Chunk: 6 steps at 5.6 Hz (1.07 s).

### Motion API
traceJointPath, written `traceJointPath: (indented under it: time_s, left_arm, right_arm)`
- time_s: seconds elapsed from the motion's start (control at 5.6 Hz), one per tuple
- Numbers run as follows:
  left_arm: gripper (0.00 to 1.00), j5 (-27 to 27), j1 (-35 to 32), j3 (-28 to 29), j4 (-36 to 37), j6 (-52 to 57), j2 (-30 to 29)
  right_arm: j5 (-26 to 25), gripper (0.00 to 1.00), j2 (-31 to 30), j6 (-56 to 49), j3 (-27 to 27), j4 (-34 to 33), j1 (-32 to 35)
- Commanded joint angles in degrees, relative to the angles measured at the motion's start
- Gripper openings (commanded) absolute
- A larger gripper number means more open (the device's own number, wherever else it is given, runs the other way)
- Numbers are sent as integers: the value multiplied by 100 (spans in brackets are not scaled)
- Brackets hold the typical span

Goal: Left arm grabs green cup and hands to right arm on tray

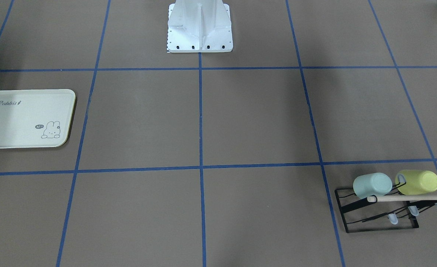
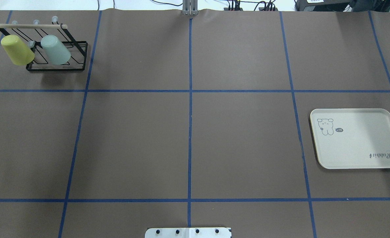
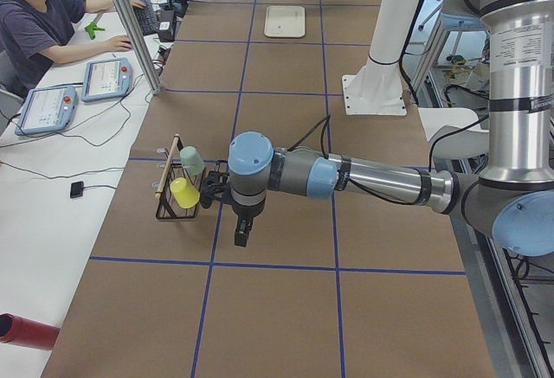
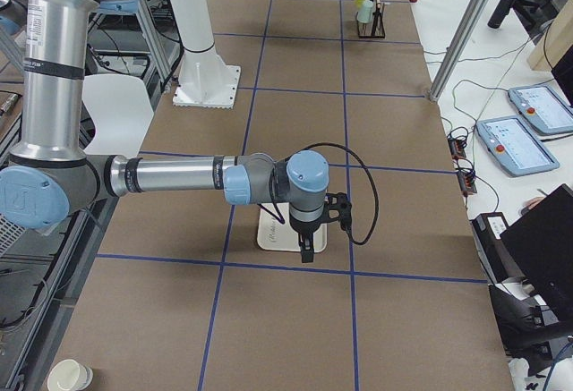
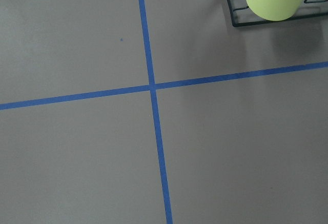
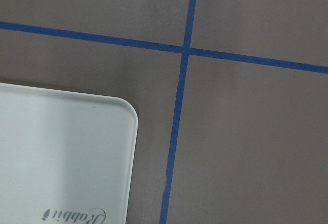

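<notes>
We count two cups on one rack (image 2: 56,69): the green cup (image 2: 55,49) and a yellow cup (image 2: 17,49). There is also one tray (image 2: 357,147). We cannot tell how far the left gripper (image 3: 241,234) or the right gripper (image 4: 307,249) is open.

An operator (image 3: 43,23) is sitting at the white desk (image 3: 52,188); blue tape (image 2: 190,132) is crossing the brown tabletop (image 2: 132,142).

Green cup (image 2: 56,50) is smooth matt plastic; rack (image 2: 56,69), black wire.

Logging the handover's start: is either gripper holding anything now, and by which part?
Nothing is held: the green cup and yellow-green cup hang on the black rack, and the left gripper and right gripper show nothing in them.
</notes>
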Motion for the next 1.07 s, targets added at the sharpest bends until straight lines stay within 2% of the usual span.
traceJointPath:
  time_s: [0.0,0.54,0.71,0.89]
  left_arm:
    - [100,-9,0,-14,-293,26,-13]
    - [100,0,9,388,-1880,-35,-13]
    - [100,-9,17,713,-1982,-375,-343]
    - [100,-139,9,829,-1992,-726,-390]
  right_arm:
    - [0,100,9,-17,1,9,0]
    - [0,100,-9,-18,45,79,0]
    - [0,100,-61,-18,36,131,26]
    - [0,100,-70,-9,45,132,35]
